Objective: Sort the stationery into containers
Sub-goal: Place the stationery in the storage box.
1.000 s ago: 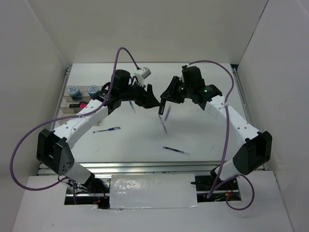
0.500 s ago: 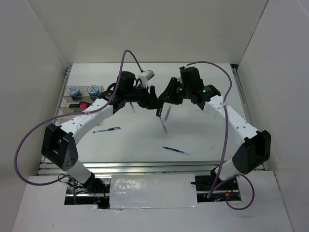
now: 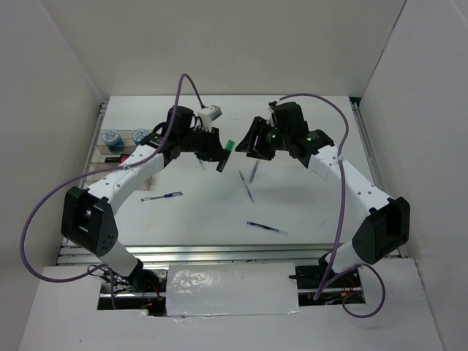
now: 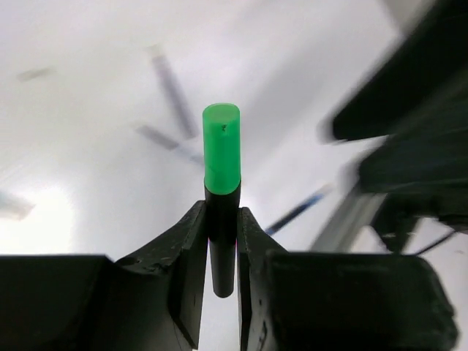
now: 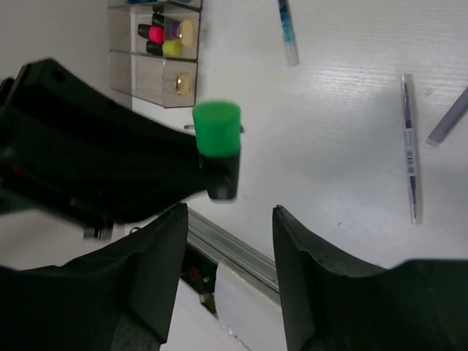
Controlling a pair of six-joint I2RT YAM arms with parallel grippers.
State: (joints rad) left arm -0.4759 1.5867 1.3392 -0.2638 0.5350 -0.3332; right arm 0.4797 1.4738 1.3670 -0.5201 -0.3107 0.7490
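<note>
My left gripper (image 3: 221,155) is shut on a black highlighter with a green cap (image 3: 229,145), held in the air above the table's middle. In the left wrist view the highlighter (image 4: 221,157) stands upright between the closed fingers of the gripper (image 4: 221,223). My right gripper (image 3: 248,145) is open and empty, just right of the highlighter and apart from it. The right wrist view shows the highlighter (image 5: 216,142) ahead of the spread jaws of the right gripper (image 5: 228,219). The clear organizer box (image 3: 110,155) sits at the far left and holds pink and yellow highlighters (image 5: 155,34).
Two patterned tubs (image 3: 112,137) (image 3: 141,135) stand in the back of the box. Blue pens lie loose on the table: one at the left (image 3: 161,196), one in the middle (image 3: 248,187), one nearer the front (image 3: 265,227). White walls close in on both sides.
The two grippers met in mid-air. The left gripper has since drawn back to the left with the green highlighter in it, and the right jaws stand open.
</note>
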